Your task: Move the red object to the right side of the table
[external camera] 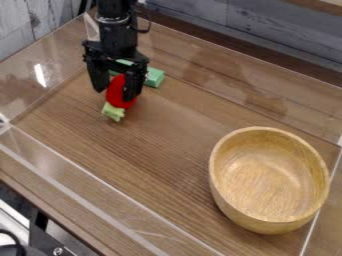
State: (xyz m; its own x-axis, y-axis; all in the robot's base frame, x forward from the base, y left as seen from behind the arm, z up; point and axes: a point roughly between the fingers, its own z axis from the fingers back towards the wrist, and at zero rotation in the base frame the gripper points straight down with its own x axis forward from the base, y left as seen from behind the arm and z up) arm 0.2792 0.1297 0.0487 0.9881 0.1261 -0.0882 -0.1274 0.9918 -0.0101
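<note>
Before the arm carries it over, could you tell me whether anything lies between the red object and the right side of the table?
Only the wooden bowl sits on the right. The bare table between it and the red object holds nothing, and the bowl takes up most of the far right. The open pincer already straddles the object; the green block lies behind.
</note>
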